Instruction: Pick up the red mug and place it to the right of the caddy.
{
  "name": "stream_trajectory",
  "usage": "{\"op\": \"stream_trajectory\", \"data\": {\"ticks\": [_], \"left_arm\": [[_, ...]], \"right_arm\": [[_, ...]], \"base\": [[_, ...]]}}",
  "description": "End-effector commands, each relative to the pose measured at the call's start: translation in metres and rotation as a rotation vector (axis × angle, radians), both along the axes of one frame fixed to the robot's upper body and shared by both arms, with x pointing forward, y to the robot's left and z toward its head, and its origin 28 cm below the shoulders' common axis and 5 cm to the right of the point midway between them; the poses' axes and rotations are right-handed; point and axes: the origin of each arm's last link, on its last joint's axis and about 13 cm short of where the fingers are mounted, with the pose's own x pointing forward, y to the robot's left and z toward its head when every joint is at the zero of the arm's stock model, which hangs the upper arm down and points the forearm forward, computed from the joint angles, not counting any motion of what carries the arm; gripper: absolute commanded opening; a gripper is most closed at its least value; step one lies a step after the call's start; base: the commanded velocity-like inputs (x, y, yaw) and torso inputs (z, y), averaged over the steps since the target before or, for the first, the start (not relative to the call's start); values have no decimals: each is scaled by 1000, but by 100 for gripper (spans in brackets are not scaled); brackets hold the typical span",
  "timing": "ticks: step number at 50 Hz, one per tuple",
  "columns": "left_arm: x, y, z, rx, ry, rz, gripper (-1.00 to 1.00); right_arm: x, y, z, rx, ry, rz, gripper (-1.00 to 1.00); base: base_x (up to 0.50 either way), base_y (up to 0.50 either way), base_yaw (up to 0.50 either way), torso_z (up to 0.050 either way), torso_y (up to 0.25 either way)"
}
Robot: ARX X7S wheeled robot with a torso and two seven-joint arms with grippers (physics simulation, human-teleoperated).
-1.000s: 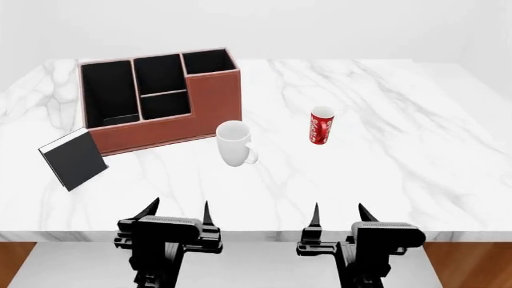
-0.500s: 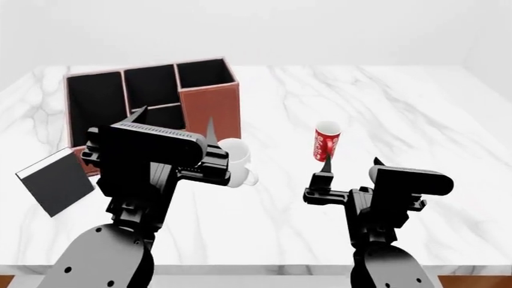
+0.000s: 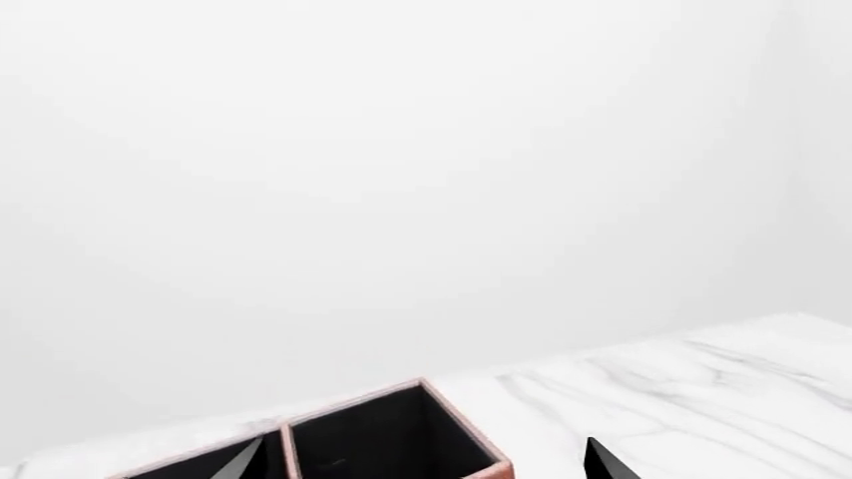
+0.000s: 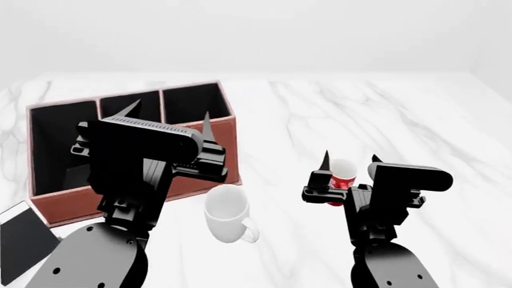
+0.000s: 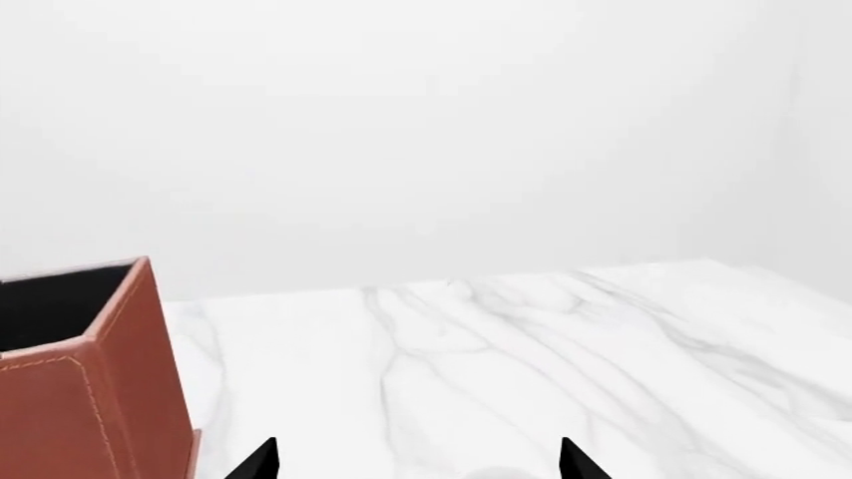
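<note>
1. Black and boxy, the right gripper (image 4: 349, 161) hovers over the white marble table (image 4: 416, 120) with its two pointed fingertips (image 4: 325, 161) spread apart and aimed away from the robot; nothing is held between them.
2. Seen from the head, the red mug (image 4: 342, 180) stands upright just beyond that gripper, framed between its two tips, its white rim showing; whether the tips touch it cannot be told.
3. Raised higher, the left gripper (image 4: 166, 119) hangs in front of the caddy (image 4: 228, 137), fingers likewise spread and empty.
4. In the left wrist view its tips (image 3: 606, 461) peek in at the frame's edge, with the caddy's black-lined compartments (image 3: 379, 439) beside them.
5. The reddish-brown caddy sits on the robot's left, well apart from the red mug.
6. A white mug (image 4: 227, 213) stands between the two arms, near the caddy's front corner, handle towards the robot.
7. A black book (image 4: 20, 237) leans by the caddy's near-left side, partly cut off by the head view's left edge.
8. The right wrist view shows the caddy's stitched corner (image 5: 94, 389) and open marble beyond.
</note>
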Motion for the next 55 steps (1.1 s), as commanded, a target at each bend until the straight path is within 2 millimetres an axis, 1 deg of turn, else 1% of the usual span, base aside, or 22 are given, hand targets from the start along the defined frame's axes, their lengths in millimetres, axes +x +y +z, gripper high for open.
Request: {"op": "stream_trajectory", "data": {"ticks": [1, 19, 29, 31, 33, 35, 36, 38, 40, 42, 44, 46, 48, 49, 51, 55], "left_arm": [[-2, 1, 1, 2, -4, 1, 100], [-2, 2, 1, -3, -5, 1, 100], [-2, 3, 1, -5, -4, 3, 100], [-2, 3, 0, 0, -1, 3, 100], [-2, 3, 0, -1, -3, 3, 100], [-3, 4, 1, -4, -3, 5, 100], [-2, 4, 1, -4, -2, 7, 100], [-2, 4, 0, -7, 0, 8, 100], [-1, 3, -1, -7, 0, 9, 100], [-1, 4, -1, -8, 2, 10, 100], [-1, 4, -1, -6, 4, 11, 100], [-1, 4, -1, -7, 4, 11, 100], [-1, 4, -1, -7, 4, 13, 100], [-1, 5, -1, -9, 4, 13, 100], [0, 5, 0, -11, 4, 16, 100], [0, 6, -1, -13, 5, 18, 100]], "right_arm": [[0, 0, -1, -4, 4, 7, 100], [2, 0, -2, -8, 27, 2, 100], [-2, 0, -2, -14, 13, -4, 100], [-3, -1, -3, -48, 18, -45, 100], [-7, -6, -4, -43, 38, -35, 100], [-12, -10, -4, -47, 30, -59, 100], [-21, -15, -6, -65, 27, -67, 100], [-29, -21, -8, -29, 35, -96, 100], [-37, -27, -11, -81, 36, -83, 100], [-42, -32, -13, -74, 51, -58, 100], [-50, -39, -19, -121, 67, -52, 100], [-53, -43, -23, -122, 70, -41, 100], [-57, -46, -29, -119, 137, 1, 100], [-58, -48, -31, -127, 140, 2, 100], [-61, -52, -41, -147, 171, 16, 100], [-64, -54, -48, -157, 185, 23, 100]], "base": [[500, 0, 0, 0, 10], [500, 0, 0, 0, 1], [0, 0, 0, 0, 1], [0, 0, 0, 0, 0], [0, 0, 0, 0, 0], [0, 0, 0, 0, 0], [0, 0, 0, 0, 0], [0, 0, 0, 0, 0], [0, 0, 0, 0, 0], [0, 0, 0, 0, 0], [0, 0, 0, 0, 0], [0, 0, 0, 0, 0], [0, 0, 0, 0, 0], [0, 0, 0, 0, 0], [0, 0, 0, 0, 0], [0, 0, 0, 0, 0]]}}
